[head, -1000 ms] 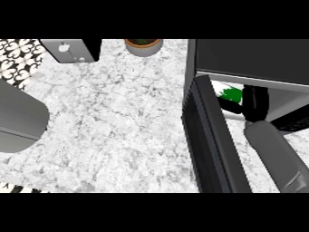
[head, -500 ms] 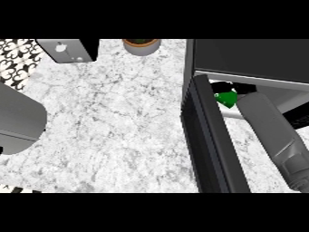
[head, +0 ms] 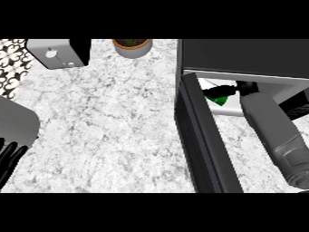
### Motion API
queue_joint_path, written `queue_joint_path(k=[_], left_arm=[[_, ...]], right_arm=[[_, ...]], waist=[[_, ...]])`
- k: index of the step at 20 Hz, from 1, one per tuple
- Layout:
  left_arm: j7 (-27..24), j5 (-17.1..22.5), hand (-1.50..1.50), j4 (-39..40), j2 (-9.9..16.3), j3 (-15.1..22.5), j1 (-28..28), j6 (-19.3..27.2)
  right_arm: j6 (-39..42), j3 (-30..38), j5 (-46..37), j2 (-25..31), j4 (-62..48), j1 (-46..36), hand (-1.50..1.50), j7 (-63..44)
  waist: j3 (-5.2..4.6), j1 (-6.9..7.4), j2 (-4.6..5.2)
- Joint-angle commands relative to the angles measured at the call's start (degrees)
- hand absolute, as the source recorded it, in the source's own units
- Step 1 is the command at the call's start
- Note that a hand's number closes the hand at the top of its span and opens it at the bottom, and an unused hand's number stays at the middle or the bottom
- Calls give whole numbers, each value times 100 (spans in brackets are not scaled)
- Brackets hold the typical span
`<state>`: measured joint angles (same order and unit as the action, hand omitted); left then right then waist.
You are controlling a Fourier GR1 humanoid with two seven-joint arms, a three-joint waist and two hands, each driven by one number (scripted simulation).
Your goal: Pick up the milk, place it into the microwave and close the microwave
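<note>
Milk (head: 219,94) inside microwave (head: 250,54) (right hand (head: 246,87) reaching in).

One head view looks steeply down onto the marble counter (head: 110,122).

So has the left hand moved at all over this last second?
Yes. The left hand was out of view a second ago; its fingers have come up at the lower left corner, below the grey appliance at the counter's left edge.
</note>
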<state>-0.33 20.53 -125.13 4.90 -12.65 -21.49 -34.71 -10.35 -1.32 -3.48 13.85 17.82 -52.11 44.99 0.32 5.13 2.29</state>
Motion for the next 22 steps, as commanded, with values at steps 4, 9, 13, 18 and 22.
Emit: queue_joint_path(k=[4, 9, 13, 18, 22], left_arm=[[239, -386, 150, -37, -350, 699, 48, 83], [292, -791, 150, 106, -480, 1271, 278, 275], [448, -1073, 150, -78, -485, 1974, 78, 572], [725, -1084, 150, 80, -488, 1930, 331, 627], [571, -1520, 150, 352, -489, 2431, 648, 608]], right_arm=[[1268, 344, 363, -80, -561, 223, -150, 578], [2305, 464, 492, 89, -765, 360, -150, 735], [2752, 509, 515, 303, -747, 758, -150, 1072], [2831, 407, 461, 244, -384, 1405, -150, 1222], [2994, 322, 445, 402, 3, 1656, -150, 1139]], waist=[[-14, -249, -112], [-19, -328, -140], [-21, -387, -178], [-29, -511, -227], [-31, -552, -236]])
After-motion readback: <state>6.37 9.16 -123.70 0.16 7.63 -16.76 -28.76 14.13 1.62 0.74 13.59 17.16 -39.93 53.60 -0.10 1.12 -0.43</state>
